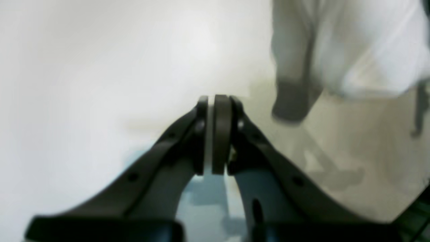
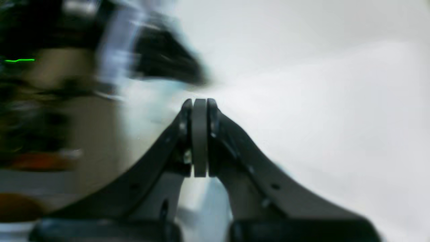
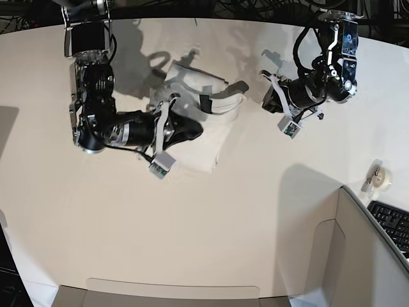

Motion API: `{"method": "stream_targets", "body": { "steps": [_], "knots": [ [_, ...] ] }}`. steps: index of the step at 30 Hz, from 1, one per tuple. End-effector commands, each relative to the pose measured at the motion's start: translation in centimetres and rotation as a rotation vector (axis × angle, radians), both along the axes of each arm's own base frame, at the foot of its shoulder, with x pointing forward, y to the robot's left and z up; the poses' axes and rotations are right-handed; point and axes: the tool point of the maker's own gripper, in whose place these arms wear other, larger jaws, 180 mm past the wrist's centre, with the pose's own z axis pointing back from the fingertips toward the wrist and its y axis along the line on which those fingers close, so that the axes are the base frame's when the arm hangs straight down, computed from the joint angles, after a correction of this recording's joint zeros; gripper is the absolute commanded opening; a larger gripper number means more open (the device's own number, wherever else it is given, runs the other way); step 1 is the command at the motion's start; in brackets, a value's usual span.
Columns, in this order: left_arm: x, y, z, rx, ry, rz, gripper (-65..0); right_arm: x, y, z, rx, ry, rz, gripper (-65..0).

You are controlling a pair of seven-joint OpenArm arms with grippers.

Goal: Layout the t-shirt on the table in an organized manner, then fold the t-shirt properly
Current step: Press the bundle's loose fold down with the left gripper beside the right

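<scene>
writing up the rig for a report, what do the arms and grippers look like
Both arms are black, jointed, with loose black cables and small pale camera modules at the wrists. The left gripper and right gripper each have two dark curved fingers ending in flat grey pads.

T-shirt (image 3: 203, 121): white, no print visible. Table (image 3: 211, 217): matte off-white. Left gripper (image 1: 215, 101) and right gripper (image 2: 200, 102): black with grey pads. Partition panel (image 3: 358, 256): grey. Keyboard (image 3: 393, 225): black.
</scene>
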Motion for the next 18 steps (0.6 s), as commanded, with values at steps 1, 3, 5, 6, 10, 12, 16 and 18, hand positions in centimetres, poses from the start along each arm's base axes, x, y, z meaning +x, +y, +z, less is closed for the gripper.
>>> {"method": "stream_targets", "body": {
  "steps": [1,3,5,6,10,12,16,18],
  "knots": [
    [1.0,-0.8,2.4,-0.03,-0.087,-0.02,-64.4,2.2,0.4,3.1,0.058,-0.099,-0.027,-65.0],
    [0.8,-1.5,3.8,-0.034,-0.13,-0.042,-65.0,4.4,-0.2,4.3,0.021,-0.184,-0.074,-65.0],
    [1.0,-2.3,5.7,-0.042,-0.189,-0.063,-65.0,6.0,-0.5,5.1,-0.014,-0.251,-0.112,-65.0],
    [1.1,-2.9,6.4,-0.055,-0.211,-0.067,-65.0,6.7,-0.7,5.4,-0.033,-0.275,-0.127,-65.0],
    [1.1,-4.7,8.2,-0.1,-0.261,-0.085,-65.0,8.8,-0.5,4.3,-0.124,-0.271,-0.161,-65.0],
    [0.7,-6.1,8.0,-0.13,-0.25,-0.1,-65.0,9.8,0.0,2.6,-0.161,-0.221,-0.171,-65.0],
    [-1.1,-9.9,7.4,-0.174,-0.211,-0.208,-65.0,11.0,1.4,-0.4,-0.203,-0.111,-0.166,-65.0],
    [-2.5,-11.9,6.9,-0.194,-0.183,-0.274,-65.0,11.2,2.4,-1.1,-0.202,-0.07,-0.154,-65.0]
  ]
}}
